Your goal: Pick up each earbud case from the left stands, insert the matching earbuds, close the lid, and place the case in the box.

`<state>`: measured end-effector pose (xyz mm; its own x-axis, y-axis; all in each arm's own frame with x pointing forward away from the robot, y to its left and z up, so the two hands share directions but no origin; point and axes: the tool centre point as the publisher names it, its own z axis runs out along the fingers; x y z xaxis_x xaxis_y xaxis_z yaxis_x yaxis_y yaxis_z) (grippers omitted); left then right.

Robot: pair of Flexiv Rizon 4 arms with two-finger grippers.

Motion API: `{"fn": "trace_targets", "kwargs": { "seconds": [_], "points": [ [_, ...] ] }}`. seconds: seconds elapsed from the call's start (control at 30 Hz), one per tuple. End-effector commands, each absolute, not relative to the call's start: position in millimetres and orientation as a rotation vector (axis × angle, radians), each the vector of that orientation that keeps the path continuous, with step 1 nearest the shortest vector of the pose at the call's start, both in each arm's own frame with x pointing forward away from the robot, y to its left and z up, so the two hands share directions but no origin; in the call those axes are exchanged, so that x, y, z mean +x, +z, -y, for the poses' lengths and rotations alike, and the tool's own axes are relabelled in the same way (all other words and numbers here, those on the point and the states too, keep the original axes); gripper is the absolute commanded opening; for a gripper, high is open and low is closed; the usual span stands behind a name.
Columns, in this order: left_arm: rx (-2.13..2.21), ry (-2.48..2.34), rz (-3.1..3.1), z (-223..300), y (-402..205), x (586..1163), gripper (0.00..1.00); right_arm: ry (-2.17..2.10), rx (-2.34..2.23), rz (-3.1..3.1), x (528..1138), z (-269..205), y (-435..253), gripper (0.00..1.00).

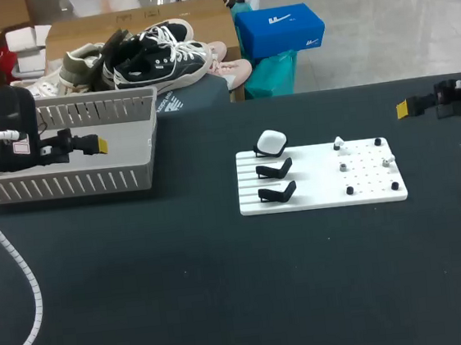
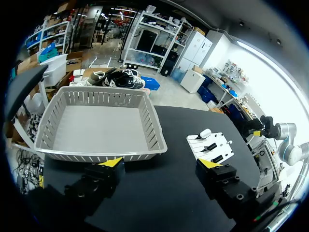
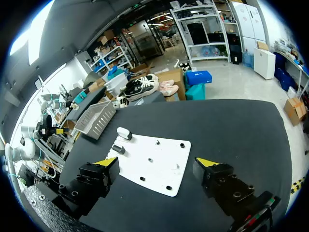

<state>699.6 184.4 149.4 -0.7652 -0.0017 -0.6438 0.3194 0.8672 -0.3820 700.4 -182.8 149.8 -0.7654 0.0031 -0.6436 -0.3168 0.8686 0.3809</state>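
Small, rounded white plastic earbud case (image 1: 272,142) perched on the rearmost of three black stands, at the left side of a flat white pegged board (image 1: 324,200) mid-table on the black top. Other two black stands (image 1: 274,169) bare. Tiny white earbuds (image 1: 339,142), by the look of them, on the board's right half among black pegs; too small to make out well.

Grey slatted plastic box (image 1: 75,185) at the table's left rear, well apart from the board. Left gripper (image 2: 161,164) by the box, far from the case, fingers spread wide with nothing between them. Right gripper (image 3: 156,162) near the table's right edge, well apart from the board, fingers likewise spread wide and empty.

Case probably light, rigid and smooth-shelled, so likely slippery and apt to pop out of a hard pinch. Seemingly only resting on its stand, so likely to lift away easily. Best taken across two opposite sides of the lower body, below the lid seam, with a gentle squeeze that leaves the lid free to hinge.
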Motion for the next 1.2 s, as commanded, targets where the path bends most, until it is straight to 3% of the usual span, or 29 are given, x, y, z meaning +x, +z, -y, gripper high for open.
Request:
{"fn": "trace_targets", "kwargs": {
  "seconds": [0.03, 0.83, 1.2],
  "points": [
    [0.230, -0.632, -2.377, -184.4, 150.3, 700.2, 1.00, 0.635, -0.230, -2.373, 700.7, 183.9, 149.5, 1.00],
    [0.230, -0.632, -2.377, -184.4, 150.3, 700.2, 1.00, 0.635, -0.230, -2.373, 700.7, 183.9, 149.5, 1.00],
    [0.656, -0.666, -2.233, -143.0, 167.8, 727.2, 1.00, 0.635, -0.230, -2.373, 700.7, 183.9, 149.5, 1.00]
  ]
}}
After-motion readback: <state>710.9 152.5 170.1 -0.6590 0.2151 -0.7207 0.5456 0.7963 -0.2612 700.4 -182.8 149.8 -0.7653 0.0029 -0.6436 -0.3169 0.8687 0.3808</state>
